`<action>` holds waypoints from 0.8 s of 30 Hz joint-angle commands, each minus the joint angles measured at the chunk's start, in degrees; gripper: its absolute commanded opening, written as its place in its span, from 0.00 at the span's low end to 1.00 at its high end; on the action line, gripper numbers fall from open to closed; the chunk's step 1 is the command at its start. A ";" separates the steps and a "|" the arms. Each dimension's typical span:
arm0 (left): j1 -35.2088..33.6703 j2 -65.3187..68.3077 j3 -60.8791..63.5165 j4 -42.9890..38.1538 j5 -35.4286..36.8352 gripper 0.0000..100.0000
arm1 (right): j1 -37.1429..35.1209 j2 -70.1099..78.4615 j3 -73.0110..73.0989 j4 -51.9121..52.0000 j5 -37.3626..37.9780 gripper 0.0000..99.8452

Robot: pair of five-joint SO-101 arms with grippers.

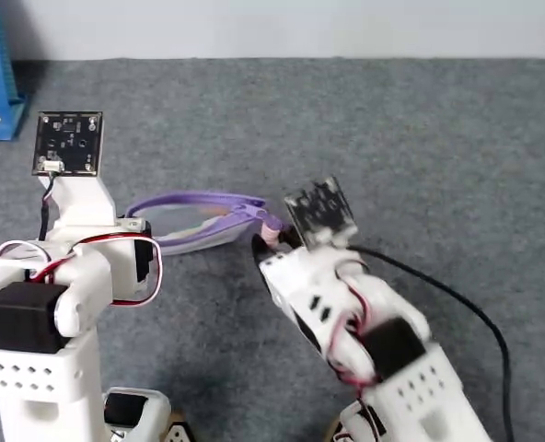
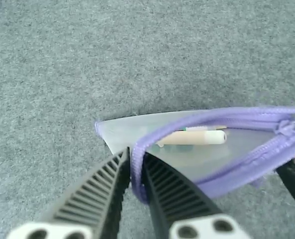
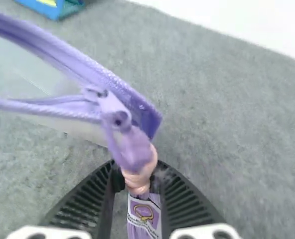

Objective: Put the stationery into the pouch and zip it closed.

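The fingers of the left gripper (image 2: 136,162) are pinched shut on the purple zipper edge (image 2: 152,137) at one end of the pouch (image 2: 187,157). Those of the right gripper (image 3: 136,186) are clamped on the zipper pull (image 3: 130,149) at the other end. The left wrist view reveals a pale stick (image 2: 192,138) lying inside the clear pouch, whose zipper sides gape apart. The high view gives the layout: the pouch hangs above the grey table (image 1: 420,138) between the two arms, each holding one end of it.
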 commanded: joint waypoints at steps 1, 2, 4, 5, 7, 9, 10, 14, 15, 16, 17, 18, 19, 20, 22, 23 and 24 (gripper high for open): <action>0.18 0.26 -0.22 0.35 0.44 0.01 | -0.31 -10.24 1.23 2.86 0.62 0.01; 0.18 0.26 -0.22 0.35 0.44 0.01 | -0.31 -12.44 1.76 4.09 0.53 0.01; 0.18 0.26 -0.22 0.35 0.44 0.01 | -0.31 -16.31 2.29 6.02 0.35 0.01; 0.18 0.26 -0.22 0.35 0.44 0.01 | -0.31 -17.98 2.46 6.37 0.35 0.01; 0.26 0.26 -0.22 0.35 0.44 0.01 | -0.40 -20.62 2.46 6.55 0.18 0.01; 0.35 0.26 -0.22 0.35 0.35 0.01 | -0.48 -22.02 2.46 6.46 0.09 0.01; 0.35 0.26 -0.22 0.35 0.35 0.01 | -0.84 -22.55 2.46 6.46 -0.53 0.01; 0.44 0.26 -0.22 0.35 0.35 0.01 | -3.21 -24.04 2.37 6.46 -3.43 0.01; 0.44 0.26 -0.22 0.35 0.35 0.01 | -3.30 -24.31 2.37 6.29 -3.34 0.01; 0.44 0.26 -0.22 0.35 0.35 0.01 | -3.30 -24.57 2.37 5.49 -3.34 0.01; 0.44 0.26 -0.22 0.35 0.35 0.01 | -3.03 -24.92 2.46 4.97 -3.34 0.01; 0.53 0.26 -0.22 0.35 0.26 0.01 | -2.86 -25.27 2.46 4.53 -3.16 0.01; 0.62 0.26 -0.22 0.35 0.09 0.01 | -2.24 -25.63 2.46 4.44 -2.55 0.01; 0.62 0.26 -0.22 0.35 -0.53 0.01 | -1.54 -25.89 2.46 4.35 -1.58 0.01; 0.70 0.26 -0.22 0.35 -1.85 0.01 | -0.57 -26.15 2.55 4.09 0.00 0.01; 0.70 0.26 -0.22 0.26 -2.55 0.01 | 0.31 -26.15 2.64 3.65 0.53 0.01; 0.70 0.26 -0.22 0.18 -3.08 0.01 | 1.45 -26.15 3.34 2.68 1.14 0.01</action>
